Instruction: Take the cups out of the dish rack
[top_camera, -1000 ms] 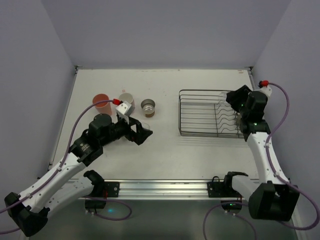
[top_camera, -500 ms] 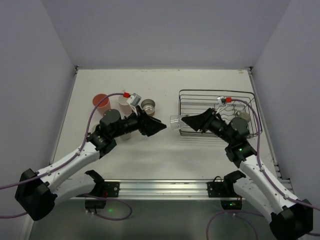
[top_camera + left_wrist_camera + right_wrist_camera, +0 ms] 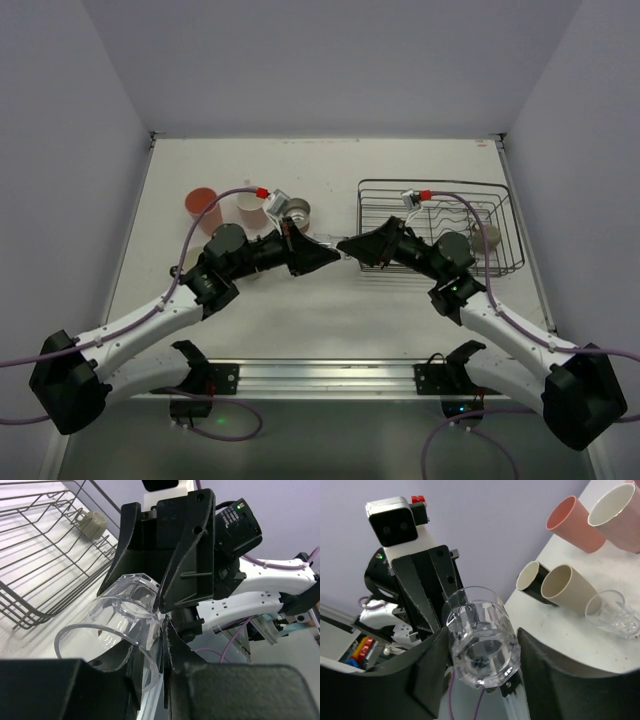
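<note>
Top view: the clear cup (image 3: 341,245) is held between the two arms, just beside the near-left corner of the dish rack (image 3: 430,184), with the right gripper (image 3: 352,246) opening around its base end and the left gripper (image 3: 328,256) at its mouth. Left wrist: the left fingers (image 3: 65,690) pinch the cup's wall at the rim, and an olive-grey mug (image 3: 92,524) lies in the rack beyond. Right wrist: the right fingers (image 3: 427,680) are letting go of the cup's sides, with a salmon cup (image 3: 570,522) and a beige cup (image 3: 567,592) on the table behind.
</note>
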